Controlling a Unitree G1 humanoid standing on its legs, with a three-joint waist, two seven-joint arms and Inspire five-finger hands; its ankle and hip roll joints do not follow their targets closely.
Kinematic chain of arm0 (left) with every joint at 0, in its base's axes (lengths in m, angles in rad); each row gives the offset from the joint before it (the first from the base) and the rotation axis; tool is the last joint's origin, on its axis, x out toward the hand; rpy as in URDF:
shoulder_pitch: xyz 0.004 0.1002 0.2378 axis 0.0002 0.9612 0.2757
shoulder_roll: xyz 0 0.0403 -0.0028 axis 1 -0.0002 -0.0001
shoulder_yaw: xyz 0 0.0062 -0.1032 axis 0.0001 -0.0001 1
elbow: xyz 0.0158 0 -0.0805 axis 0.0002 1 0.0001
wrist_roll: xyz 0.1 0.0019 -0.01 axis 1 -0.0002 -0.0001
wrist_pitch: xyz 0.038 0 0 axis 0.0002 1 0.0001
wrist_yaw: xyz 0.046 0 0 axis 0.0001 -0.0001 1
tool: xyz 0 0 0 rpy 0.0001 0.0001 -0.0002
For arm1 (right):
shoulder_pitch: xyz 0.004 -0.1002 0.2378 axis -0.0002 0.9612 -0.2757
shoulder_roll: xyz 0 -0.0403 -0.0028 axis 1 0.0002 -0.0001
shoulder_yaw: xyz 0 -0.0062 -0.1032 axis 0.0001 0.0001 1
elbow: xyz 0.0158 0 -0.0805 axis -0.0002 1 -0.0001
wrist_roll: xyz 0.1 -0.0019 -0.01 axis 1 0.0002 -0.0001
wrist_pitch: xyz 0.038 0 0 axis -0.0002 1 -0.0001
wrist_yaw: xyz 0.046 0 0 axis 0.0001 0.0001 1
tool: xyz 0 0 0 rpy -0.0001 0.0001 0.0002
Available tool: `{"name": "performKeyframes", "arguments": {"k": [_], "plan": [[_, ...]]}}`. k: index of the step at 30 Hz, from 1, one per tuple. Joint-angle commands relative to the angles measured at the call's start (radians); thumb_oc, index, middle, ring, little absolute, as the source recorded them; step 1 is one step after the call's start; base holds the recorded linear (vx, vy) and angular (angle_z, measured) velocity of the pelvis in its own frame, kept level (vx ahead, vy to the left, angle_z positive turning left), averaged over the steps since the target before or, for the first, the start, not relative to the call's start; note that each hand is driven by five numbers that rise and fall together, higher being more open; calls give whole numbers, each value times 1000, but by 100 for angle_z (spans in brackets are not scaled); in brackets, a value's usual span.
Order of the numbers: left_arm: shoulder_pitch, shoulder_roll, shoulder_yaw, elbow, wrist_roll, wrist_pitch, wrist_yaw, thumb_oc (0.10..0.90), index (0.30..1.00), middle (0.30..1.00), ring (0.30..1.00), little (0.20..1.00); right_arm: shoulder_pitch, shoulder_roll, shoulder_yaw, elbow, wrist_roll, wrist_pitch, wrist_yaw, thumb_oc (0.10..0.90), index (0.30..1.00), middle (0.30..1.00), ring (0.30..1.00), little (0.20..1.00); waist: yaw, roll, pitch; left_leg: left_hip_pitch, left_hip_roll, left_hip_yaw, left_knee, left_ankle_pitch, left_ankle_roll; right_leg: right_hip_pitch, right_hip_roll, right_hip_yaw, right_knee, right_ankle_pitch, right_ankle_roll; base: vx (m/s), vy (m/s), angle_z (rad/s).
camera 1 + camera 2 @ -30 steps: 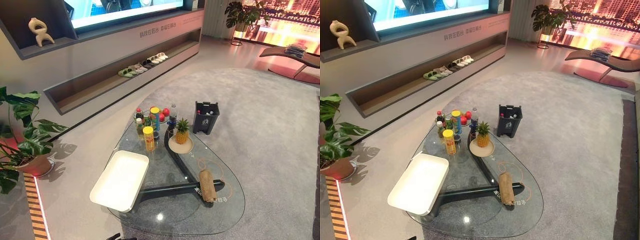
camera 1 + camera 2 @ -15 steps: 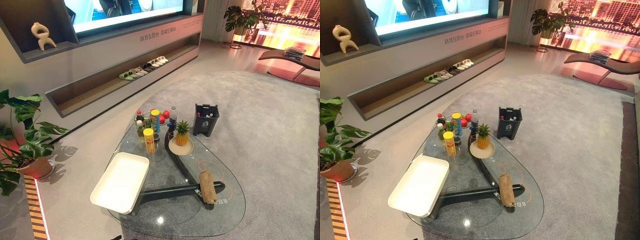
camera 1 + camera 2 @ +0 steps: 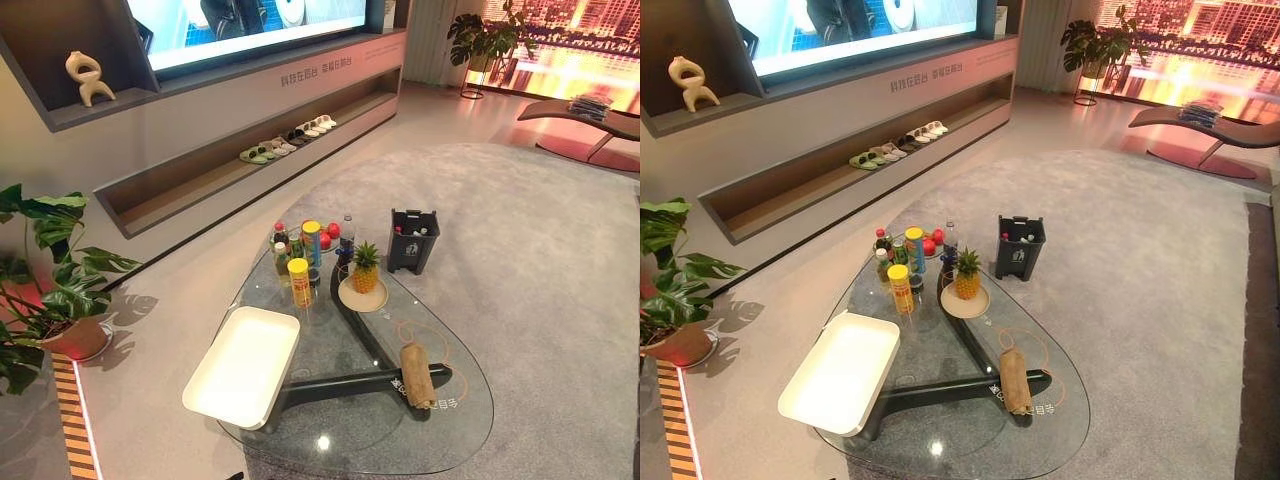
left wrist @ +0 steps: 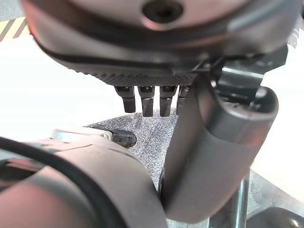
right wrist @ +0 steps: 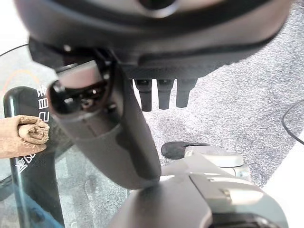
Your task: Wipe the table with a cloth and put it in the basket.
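Cloth (image 3: 416, 361) is rolled up, brown, lying on the glass table (image 3: 460, 420) at its near right part, above the dark base leg; its end also shows in the right wrist view (image 5: 23, 135). Nothing touching it. White basket (image 3: 242, 365) sits on the table's left edge, well apart from the cloth. Pineapple on a plate (image 3: 363, 270) stands between them toward the far side, with a cluster of bottles and cans (image 3: 303, 250) just beyond it. Dark bin (image 3: 413, 239) is on the carpet past the table. Left hand (image 4: 147, 97): fingers straight, holding nothing, above the carpet. Right hand (image 5: 164, 92): fingers straight, empty, beside the table's edge.
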Motion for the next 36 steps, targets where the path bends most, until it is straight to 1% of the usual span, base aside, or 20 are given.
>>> {"name": "performKeyframes", "arguments": {"k": [1, 5, 8, 10, 11, 12, 13, 16, 17, 19, 20, 23, 25, 26, 27, 28, 30, 31, 33, 36], "plan": [[-52, -20, -6, 49, 25, -29, 7, 800, 900, 900, 900, 900, -75, 24, -5, 21, 6, -71, 17, 800, 900, 900, 900, 900, 11, -29, 49, 19, -85, -39, 16, -97, 44, -24, -19, -55, 11, 15, 38, 43, -15, 0], [-46, -17, -5, 43, 27, -30, 5, 800, 900, 900, 900, 900, -73, 22, -5, -11, 13, -109, 7, 800, 900, 900, 900, 900, 14, -36, 58, 10, -84, -30, 27, -98, 43, -29, -21, -61, 14, 18, 40, 43, -24, 0], [-40, -1, -12, 19, 19, -32, -1, 800, 900, 900, 900, 900, -74, 13, 7, -100, 63, -141, -7, 800, 900, 900, 900, 900, 16, -48, 84, -19, -82, -19, 49, -100, 46, -56, -25, -66, 26, 24, 41, 2, -39, 0], [-42, 2, -17, 10, 11, -33, -1, 800, 900, 900, 900, 900, -76, 11, 11, -126, 79, -144, -12, 800, 900, 900, 900, 900, 16, -50, 91, -28, -81, -16, 53, -100, 46, -64, -24, -66, 28, 26, 41, -25, -29, -2], [-42, 7, -20, -3, 4, -37, -2, 800, 900, 900, 900, 900, -76, 8, 16, -170, 99, -144, -24, 800, 900, 900, 900, 900, 16, -53, 100, -40, -81, -14, 60, -99, 48, -77, -24, -63, 32, 29, 41, -106, -65, -3], [-40, 16, -35, -32, -7, -46, -2, 800, 900, 900, 900, 900, -76, 0, 31, -279, 129, -139, -61, 800, 900, 900, 900, 900, 14, -60, 123, -72, -81, -7, 81, -101, 52, -108, -24, -59, 45, 32, 39, -151, -76, -3], [-42, 21, -42, -46, -17, -50, 0, 800, 900, 900, 900, 900, -78, -6, 38, -330, 138, -142, -76, 800, 900, 900, 900, 900, 12, -62, 138, -90, -81, -4, 93, -101, 53, -124, -24, -57, 51, 34, 37, -169, -77, -2], [-45, 29, -51, -83, -42, -56, 12, 800, 900, 900, 900, 900, -83, -24, 54, -482, 154, -113, -131, 800, 900, 900, 900, 900, 6, -68, 177, -135, -82, 1, 132, -102, 54, -165, -23, -55, 77, 34, 33, -140, -36, -5], [-45, 35, -54, -107, -57, -62, 10, 800, 900, 900, 900, 900, -84, -39, 61, -565, 164, -115, -153, 800, 900, 900, 900, 900, 2, -70, 203, -167, -84, 3, 165, -105, 54, -188, -24, -57, 94, 32, 28, -112, -8, -2], [-44, 38, -58, -125, -67, -65, 9, 800, 900, 900, 900, 900, -82, -50, 62, -631, 171, -106, -169, 800, 900, 900, 900, 900, -2, -70, 217, -187, -86, 2, 189, -107, 54, -203, -25, -59, 108, 29, 26, -76, -2, -1], [-35, 42, -58, -144, -75, -68, 6, 800, 900, 900, 900, 900, -74, -65, 60, -714, 166, -105, -187, 800, 900, 900, 900, 900, -8, -69, 235, -208, -88, 4, 213, -109, 51, -218, -26, -63, 123, 25, 23, -35, 6, 1], [-24, 44, -59, -162, -82, -68, 7, 800, 900, 900, 900, 900, -65, -78, 60, -787, 154, -99, -215, 800, 900, 900, 900, 900, -14, -67, 248, -223, -89, 6, 225, -109, 50, -229, -26, -63, 132, 23, 21, 0, 0, 0], [-15, 47, -58, -182, -92, -70, 4, 800, 900, 900, 900, 900, -59, -92, 53, -846, 138, -115, -231, 800, 900, 900, 900, 900, -20, -66, 263, -239, -89, 9, 235, -110, 48, -242, -27, -63, 139, 18, 18, 0, 0, 0], [-14, 50, -60, -196, -100, -76, 2, 800, 900, 900, 900, 900, -60, -105, 48, -890, 107, -135, -257, 800, 900, 900, 900, 900, -24, -66, 278, -260, -89, 13, 245, -110, 49, -264, -28, -62, 152, 15, 17, 0, 0, 0], [-15, 51, -61, -198, -101, -78, 3, 800, 900, 900, 900, 900, -62, -106, 47, -897, 103, -137, -262, 800, 900, 900, 900, 900, -25, -66, 282, -266, -89, 13, 250, -110, 49, -270, -28, -62, 156, 15, 17, -85, -16, 1], [-19, 53, -66, -213, -106, -84, 6, 800, 900, 900, 900, 900, -72, -112, 43, -933, 87, -152, -298, 800, 900, 900, 900, 900, -27, -66, 302, -299, -89, 13, 271, -110, 49, -303, -30, -63, 177, 13, 14, -93, -14, 0], [-28, 53, -74, -227, -110, -88, 12, 800, 900, 900, 900, 900, -86, -121, 38, -964, 74, -177, -336, 800, 900, 900, 900, 900, -29, -64, 323, -333, -89, 11, 293, -108, 48, -337, -31, -64, 202, 11, 11, -78, -8, -2], [-28, 53, -74, -228, -110, -88, 12, 800, 900, 900, 900, 900, -86, -121, 38, -964, 74, -177, -336, 800, 900, 900, 900, 900, -30, -64, 322, -334, -89, 11, 294, -108, 48, -338, -31, -64, 203, 10, 11, -50, 0, -2], [-32, 61, -92, -274, -89, -85, 5, 800, 900, 900, 900, 900, -106, -136, 23, -1029, 71, -203, -397, 800, 900, 900, 900, 900, -32, -54, 357, -377, -89, 7, 323, -106, 48, -387, -31, -65, 246, 2, 6, -58, 13, -1], [-32, 63, -111, -302, -89, -82, 12, 800, 900, 900, 900, 900, -121, -146, 10, -1069, 55, -217, -454, 800, 900, 900, 900, 900, -34, -43, 379, -401, -90, 4, 331, -104, 49, -416, -30, -66, 265, -2, 4, -46, 40, 2]]}}
